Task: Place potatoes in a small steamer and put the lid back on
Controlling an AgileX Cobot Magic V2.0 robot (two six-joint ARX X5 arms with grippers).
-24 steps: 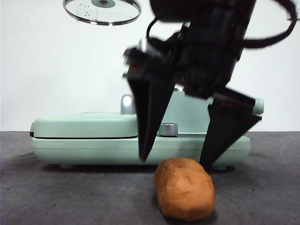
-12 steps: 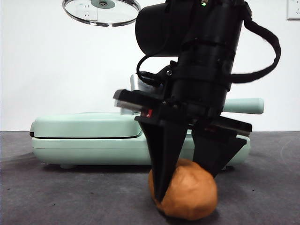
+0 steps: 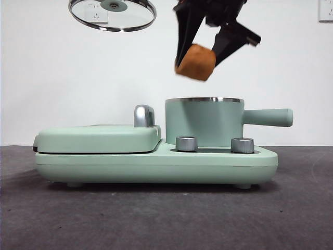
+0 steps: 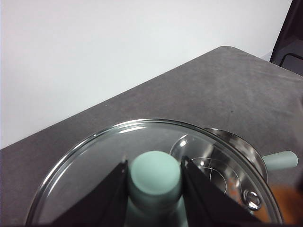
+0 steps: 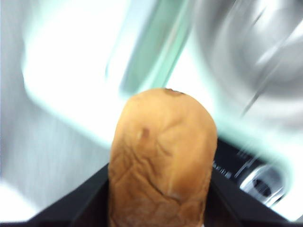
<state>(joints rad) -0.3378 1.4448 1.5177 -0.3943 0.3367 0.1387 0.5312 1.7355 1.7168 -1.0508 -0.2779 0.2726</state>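
Note:
My right gripper (image 3: 202, 54) is shut on the orange-brown potato (image 3: 196, 62) and holds it high in the air above the small mint-green steamer pot (image 3: 204, 121). The pot stands open, with its steel rim bare and its handle (image 3: 267, 117) pointing right. In the right wrist view the potato (image 5: 163, 158) fills the space between the jaws, with the pot's steel inside (image 5: 258, 56) blurred beyond. My left gripper (image 4: 155, 177) is shut on the mint-green knob (image 4: 155, 173) of the glass lid (image 4: 85, 165). It holds the lid (image 3: 112, 12) high at the upper left.
The pot sits on a mint-green appliance base (image 3: 156, 164) with two steel dials (image 3: 187, 144). A flat closed griddle section (image 3: 99, 138) with a chrome handle (image 3: 143, 115) lies left of the pot. Dark grey table (image 3: 156, 219) in front.
The right gripper closed on the potato on the table and lifted it up above the pot. The lid stays held high at the left.

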